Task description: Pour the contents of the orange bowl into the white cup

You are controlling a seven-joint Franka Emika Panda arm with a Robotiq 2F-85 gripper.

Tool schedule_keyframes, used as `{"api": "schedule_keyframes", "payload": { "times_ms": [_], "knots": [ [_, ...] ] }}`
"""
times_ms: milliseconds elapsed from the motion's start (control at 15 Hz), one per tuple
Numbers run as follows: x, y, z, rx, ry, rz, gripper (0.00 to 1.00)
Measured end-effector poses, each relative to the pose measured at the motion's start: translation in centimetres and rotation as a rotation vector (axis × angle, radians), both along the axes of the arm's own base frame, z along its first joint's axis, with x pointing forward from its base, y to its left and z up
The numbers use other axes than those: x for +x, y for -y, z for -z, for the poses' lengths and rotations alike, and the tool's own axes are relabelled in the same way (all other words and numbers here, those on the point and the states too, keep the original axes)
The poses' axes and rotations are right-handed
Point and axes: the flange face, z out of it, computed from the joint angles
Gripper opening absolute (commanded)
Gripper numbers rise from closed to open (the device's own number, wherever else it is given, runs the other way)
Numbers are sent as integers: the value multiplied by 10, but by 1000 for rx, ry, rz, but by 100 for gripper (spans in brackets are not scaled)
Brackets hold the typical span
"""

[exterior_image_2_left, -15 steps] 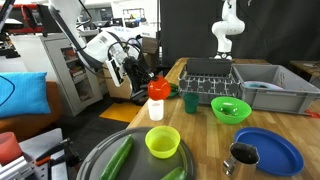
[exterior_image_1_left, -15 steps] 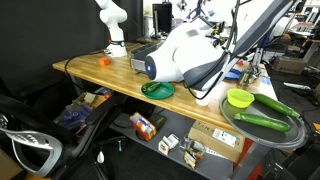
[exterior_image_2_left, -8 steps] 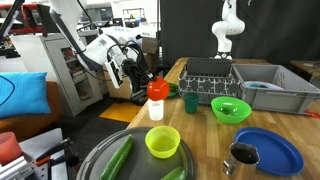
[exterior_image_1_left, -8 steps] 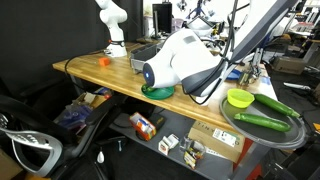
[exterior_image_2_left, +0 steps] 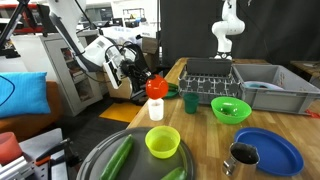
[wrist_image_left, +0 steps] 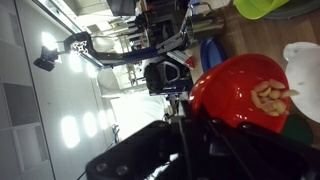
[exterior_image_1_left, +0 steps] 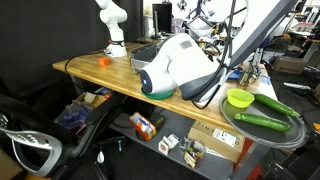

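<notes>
This is a robotics lab. A second white robot arm stands at the far end of a long wooden workbench, and a black curtain hangs behind it. Cardboard boxes crowd the shelf under the bench. Cables loop overhead, and an office chair stands nearby. More equipment clutters the background in both exterior views.

We see a long wooden table with cardboard boxes stored beneath it. A black curtain hangs behind its far end. A black office chair stands on the dark floor, and bright lamps glare in the wrist view.
</notes>
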Motion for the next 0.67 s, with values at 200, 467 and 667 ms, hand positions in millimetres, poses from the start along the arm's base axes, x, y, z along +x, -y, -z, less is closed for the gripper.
{"api": "schedule_keyframes", "payload": {
  "times_ms": [200, 467, 667],
  "knots": [
    [-2, 0, 4, -30, -2, -2, 2],
    [-3, 0, 4, -63, 6, -15, 2],
    [-3, -3, 4, -76, 12, -36, 2]
  ]
}}
